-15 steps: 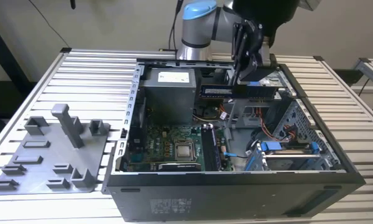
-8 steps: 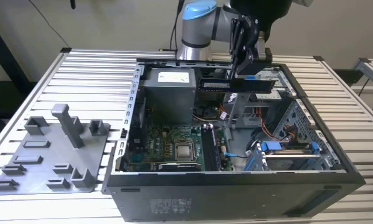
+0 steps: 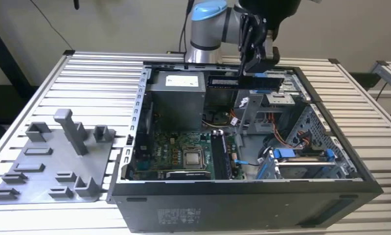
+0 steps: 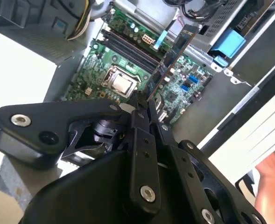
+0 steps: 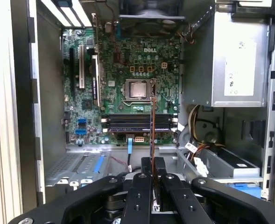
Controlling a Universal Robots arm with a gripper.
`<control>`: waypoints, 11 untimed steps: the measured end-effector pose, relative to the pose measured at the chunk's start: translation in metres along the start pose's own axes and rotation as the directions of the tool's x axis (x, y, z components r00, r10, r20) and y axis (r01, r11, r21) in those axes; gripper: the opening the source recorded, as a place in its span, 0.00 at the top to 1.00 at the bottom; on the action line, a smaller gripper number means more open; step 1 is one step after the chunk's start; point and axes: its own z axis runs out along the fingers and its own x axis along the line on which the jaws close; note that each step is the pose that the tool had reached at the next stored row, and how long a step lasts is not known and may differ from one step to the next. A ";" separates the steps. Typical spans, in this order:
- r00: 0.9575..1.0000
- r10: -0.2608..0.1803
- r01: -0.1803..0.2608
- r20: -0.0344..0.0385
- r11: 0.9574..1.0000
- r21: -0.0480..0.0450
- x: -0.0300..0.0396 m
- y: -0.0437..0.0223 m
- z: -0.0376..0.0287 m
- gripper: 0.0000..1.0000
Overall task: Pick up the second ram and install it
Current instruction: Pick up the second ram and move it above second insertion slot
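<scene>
1. Right up close in the first wrist view, the end effector [image 5: 152, 163] is clamped shut on the second ram [image 5: 152, 126], which we see edge-on as one thin line running out from the black fingers [image 5: 146, 164].
2. In the second wrist view the same grip shows from the side: the stick is a long dark board reaching away from the fingertips, held near its middle.
3. Beyond the stick we have the green motherboard [image 5: 128, 70]. The ram is up in the air, apart from the board.
4. On that board, the dark memory slots [image 5: 137, 123] lie crosswise under the stick, and the processor [image 5: 138, 88] sits just past them.
5. Beside the board is the grey power supply [image 5: 230, 60].
6. Over in the exterior view, the open computer case [image 3: 247, 205] lies on the slatted surface [image 3: 97, 83]. The end effector hangs over the far side of the case, and the ram is held level above the rim, near the power supply.
7. On the exterior view's left, just beside the case, the grey holder plate [image 3: 45, 176] rests on the surface, its posts upright.
8. Farthest out in the second wrist view, a person's hand [image 4: 270, 186] shows beyond the case wall.
</scene>
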 end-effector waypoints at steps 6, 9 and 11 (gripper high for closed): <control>1.000 0.000 0.000 0.001 1.000 0.000 -0.0157 0.0003 0.0015 0.86; 1.000 0.000 0.000 0.001 1.000 0.000 -0.0236 0.0005 0.0023 0.86; 1.000 0.000 0.000 0.001 1.000 0.000 -0.0290 0.0006 0.0029 0.86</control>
